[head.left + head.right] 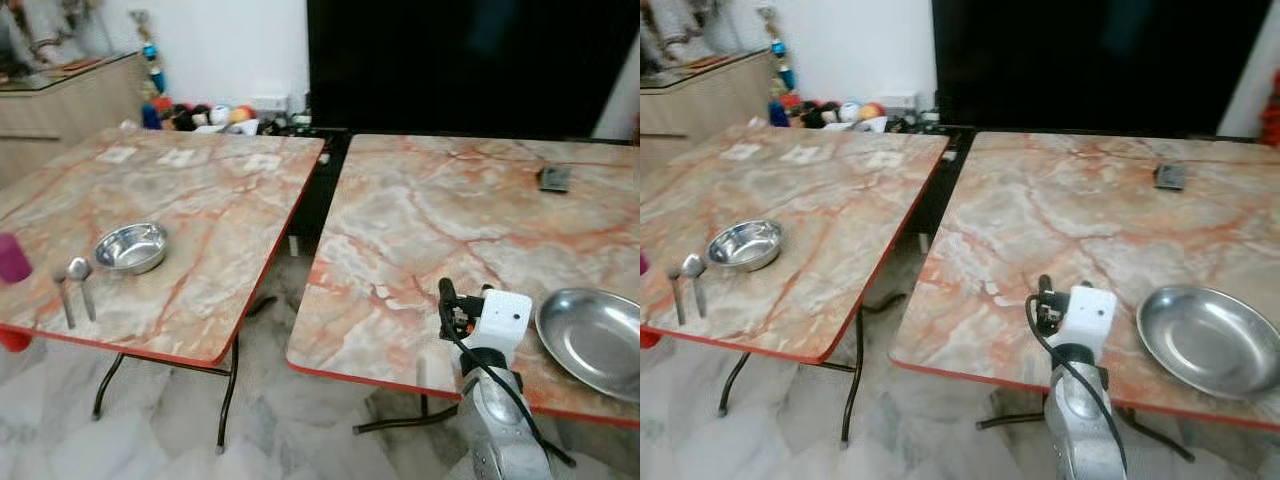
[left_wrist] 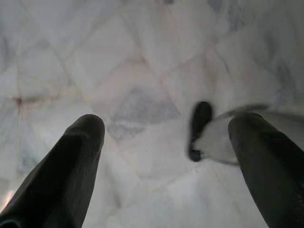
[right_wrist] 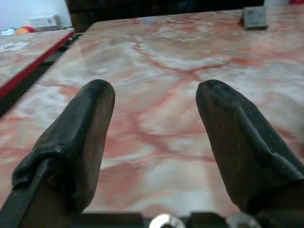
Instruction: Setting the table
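Observation:
Two marble-topped tables stand side by side. On the left table [image 1: 210, 190] are a steel bowl [image 1: 131, 247], two spoons [image 1: 79, 272] lying beside it, and a purple cup [image 1: 12, 258] at the far left edge. A steel plate [image 1: 593, 338] lies at the front right of the right table [image 1: 440, 220]. My right arm [image 1: 497, 330] reaches over that table's front edge, left of the plate. My right gripper [image 3: 156, 95] is open just above the bare marble, holding nothing. My left gripper [image 2: 166, 128] hangs open over the floor.
A small dark flat object [image 1: 555, 178] lies at the back right of the right table. A narrow gap separates the tables. A wooden cabinet [image 1: 60, 105] and toys [image 1: 200, 115] sit behind the left table, with a large black panel [image 1: 460, 60] at the back. A black table foot [image 2: 199, 130] rests on the tile floor.

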You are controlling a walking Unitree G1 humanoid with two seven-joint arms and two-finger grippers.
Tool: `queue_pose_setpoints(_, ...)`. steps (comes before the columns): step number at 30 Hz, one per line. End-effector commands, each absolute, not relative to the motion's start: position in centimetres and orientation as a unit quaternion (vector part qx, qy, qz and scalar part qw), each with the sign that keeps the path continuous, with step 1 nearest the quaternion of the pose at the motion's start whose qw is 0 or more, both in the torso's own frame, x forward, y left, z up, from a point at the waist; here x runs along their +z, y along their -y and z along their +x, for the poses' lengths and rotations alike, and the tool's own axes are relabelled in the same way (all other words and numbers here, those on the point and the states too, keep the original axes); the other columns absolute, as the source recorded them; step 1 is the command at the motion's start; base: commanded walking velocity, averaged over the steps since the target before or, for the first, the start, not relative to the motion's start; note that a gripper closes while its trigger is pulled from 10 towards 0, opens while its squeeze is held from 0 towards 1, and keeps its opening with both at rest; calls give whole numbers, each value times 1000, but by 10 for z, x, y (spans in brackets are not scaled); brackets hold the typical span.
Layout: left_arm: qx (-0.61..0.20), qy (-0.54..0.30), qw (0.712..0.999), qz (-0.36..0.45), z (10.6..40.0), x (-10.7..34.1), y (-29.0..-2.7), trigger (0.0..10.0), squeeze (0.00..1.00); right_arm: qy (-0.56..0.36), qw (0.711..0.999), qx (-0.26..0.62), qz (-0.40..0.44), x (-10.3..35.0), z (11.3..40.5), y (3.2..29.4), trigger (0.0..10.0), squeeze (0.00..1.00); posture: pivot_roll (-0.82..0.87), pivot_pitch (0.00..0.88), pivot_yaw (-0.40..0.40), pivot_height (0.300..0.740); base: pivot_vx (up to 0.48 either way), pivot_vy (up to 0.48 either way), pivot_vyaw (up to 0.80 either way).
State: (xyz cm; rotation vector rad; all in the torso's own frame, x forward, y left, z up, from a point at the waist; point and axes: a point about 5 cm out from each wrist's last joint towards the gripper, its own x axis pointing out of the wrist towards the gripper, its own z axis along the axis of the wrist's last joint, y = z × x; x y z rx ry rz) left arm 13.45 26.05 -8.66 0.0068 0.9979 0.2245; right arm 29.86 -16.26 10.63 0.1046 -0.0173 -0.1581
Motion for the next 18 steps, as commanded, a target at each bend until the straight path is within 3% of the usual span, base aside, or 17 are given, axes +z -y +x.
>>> queue_pose_setpoints(1,114,-486,867,11,127,-87,-268,10000,0,16,996,-56,61,111,302,148,10000,0,50,0,17,740,0,476,0)
queue_pose_setpoints(18,100,-485,869,12,132,-88,-259,10000,0,17,997,-51,63,113,309,147,10000,0,40,0,4,740,0,477,0)
